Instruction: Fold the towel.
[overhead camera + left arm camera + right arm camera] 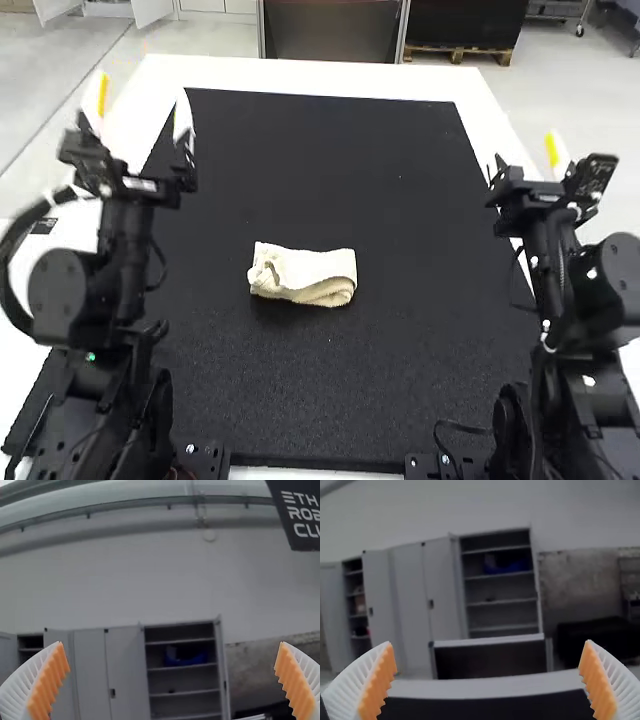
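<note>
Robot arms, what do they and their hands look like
The left arm and right arm are black, with rounded joint housings and dark cables. The left hand and right hand each have two white, ribbed, tapered fingers with toothed orange pads.

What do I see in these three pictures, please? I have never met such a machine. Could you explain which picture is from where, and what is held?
You see two robot arms at a table: the left arm and the right arm. Each ends in a gripper with two fingers, a kind of simple hand.

The high view comes from a camera above and behind the arms. The two wrist views come from cameras on the arms themselves, with that arm's own fingers in front.

On the black mat lies a cream towel, folded over in layers into a small bundle.

Nothing is held: the left gripper and the right gripper are both open, away from the towel.
</note>
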Robot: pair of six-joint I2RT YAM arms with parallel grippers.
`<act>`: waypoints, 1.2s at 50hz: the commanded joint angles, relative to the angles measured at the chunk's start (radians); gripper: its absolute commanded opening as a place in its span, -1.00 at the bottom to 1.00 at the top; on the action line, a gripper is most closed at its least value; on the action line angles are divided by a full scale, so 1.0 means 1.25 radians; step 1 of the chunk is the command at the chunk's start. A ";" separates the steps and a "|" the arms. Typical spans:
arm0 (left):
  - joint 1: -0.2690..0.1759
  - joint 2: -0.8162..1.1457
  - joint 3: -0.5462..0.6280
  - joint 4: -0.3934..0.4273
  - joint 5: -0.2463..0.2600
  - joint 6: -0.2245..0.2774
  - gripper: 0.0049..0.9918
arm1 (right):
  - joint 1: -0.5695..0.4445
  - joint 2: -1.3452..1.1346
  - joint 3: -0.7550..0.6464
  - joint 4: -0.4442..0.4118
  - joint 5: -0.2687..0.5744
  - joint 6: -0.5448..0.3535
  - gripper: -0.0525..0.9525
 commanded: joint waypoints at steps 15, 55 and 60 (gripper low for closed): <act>-0.002 -0.009 -0.031 -0.163 0.107 -0.012 0.95 | -0.011 -0.004 -0.108 0.014 0.051 -0.049 0.92; -0.017 -0.009 -0.031 -0.557 0.125 0.096 0.95 | -0.011 -0.004 -0.108 -0.288 0.010 -0.125 0.92; -0.012 -0.009 -0.031 -0.558 0.125 0.097 0.95 | -0.011 -0.006 -0.108 -0.289 0.009 -0.128 0.92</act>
